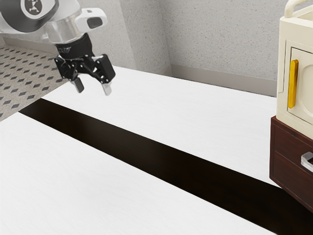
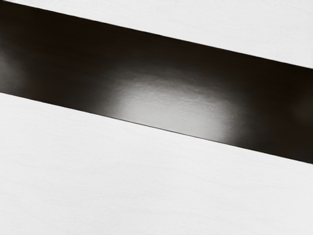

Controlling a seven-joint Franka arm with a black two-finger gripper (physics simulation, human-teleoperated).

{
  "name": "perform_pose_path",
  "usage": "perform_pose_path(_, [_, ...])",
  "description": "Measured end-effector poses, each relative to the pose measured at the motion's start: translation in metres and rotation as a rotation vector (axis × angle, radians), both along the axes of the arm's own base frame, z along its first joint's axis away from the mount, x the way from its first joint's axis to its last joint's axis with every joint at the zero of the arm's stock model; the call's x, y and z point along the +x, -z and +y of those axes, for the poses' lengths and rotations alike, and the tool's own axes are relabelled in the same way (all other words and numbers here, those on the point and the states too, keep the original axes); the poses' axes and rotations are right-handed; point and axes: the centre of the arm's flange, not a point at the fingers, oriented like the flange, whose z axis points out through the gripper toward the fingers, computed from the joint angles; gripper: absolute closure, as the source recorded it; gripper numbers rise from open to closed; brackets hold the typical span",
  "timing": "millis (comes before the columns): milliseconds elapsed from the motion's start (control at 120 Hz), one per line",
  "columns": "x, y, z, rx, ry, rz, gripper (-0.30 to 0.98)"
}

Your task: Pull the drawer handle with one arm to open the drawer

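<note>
One claw (image 1: 93, 88), spread wide, above black-striped white table (image 1: 73, 186), well apart from silver drawer handle (image 1: 304, 159).

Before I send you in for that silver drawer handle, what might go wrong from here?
My open gripper is well away from the silver handle, which the exterior view's edge cuts off, so I may misjudge alignment.
The yellow handle sits just above; too high an approach could catch it instead.
The cream cabinet stands on the dark wooden drawer unit, so a hard pull might shift both.
</note>
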Motion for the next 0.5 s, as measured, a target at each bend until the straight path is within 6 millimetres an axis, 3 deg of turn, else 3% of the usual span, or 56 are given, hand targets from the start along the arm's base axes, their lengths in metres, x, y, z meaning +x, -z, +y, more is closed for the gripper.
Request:
perform_pose_path(217, [0.0, -0.005, 0.011, 0.003, -0.028, -0.031, 0.02])
perform_pose_path(342, [-0.046, -0.069, 0.011, 0.0, -0.032, -0.162, 0.02])
perform_pose_path(500, [-0.049, -0.08, -0.014, -0.025, -0.048, -0.188, 0.02])
